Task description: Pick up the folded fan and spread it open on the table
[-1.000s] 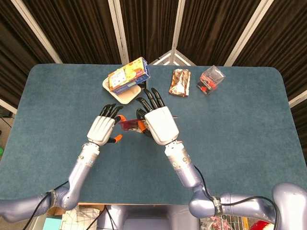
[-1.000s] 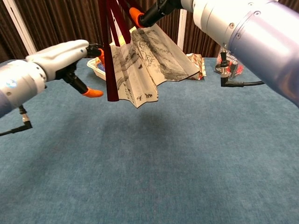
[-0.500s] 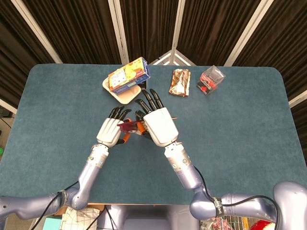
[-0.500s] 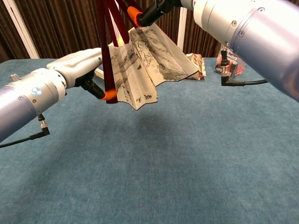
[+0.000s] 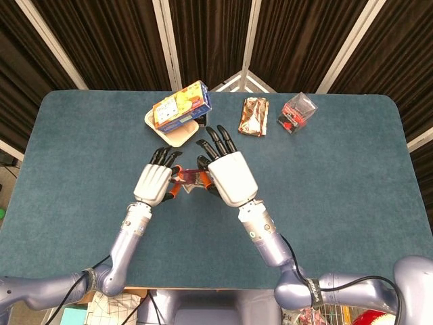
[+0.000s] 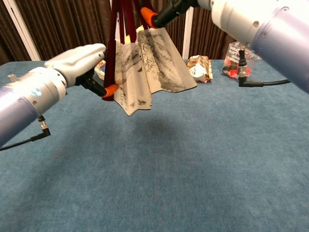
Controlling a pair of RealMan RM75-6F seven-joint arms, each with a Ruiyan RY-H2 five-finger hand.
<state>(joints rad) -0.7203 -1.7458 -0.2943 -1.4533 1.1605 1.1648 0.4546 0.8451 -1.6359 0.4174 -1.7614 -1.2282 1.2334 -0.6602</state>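
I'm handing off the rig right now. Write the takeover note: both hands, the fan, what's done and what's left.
Right hand: holds the fan from above, in the air over the table.
Left hand: fingertips at the fan's dark outer rib on its left edge; a firm grip is not clear.
Fan: picked up, partly spread, paper hanging down, not touching the table.
Done: pickup, first part of opening.
Left: likely pull the ribs apart fully, then lay the fan open on the table.

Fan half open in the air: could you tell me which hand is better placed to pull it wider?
Probably the left hand: its fingertips touch the fan at its outer rib, while the right hand holds it up.
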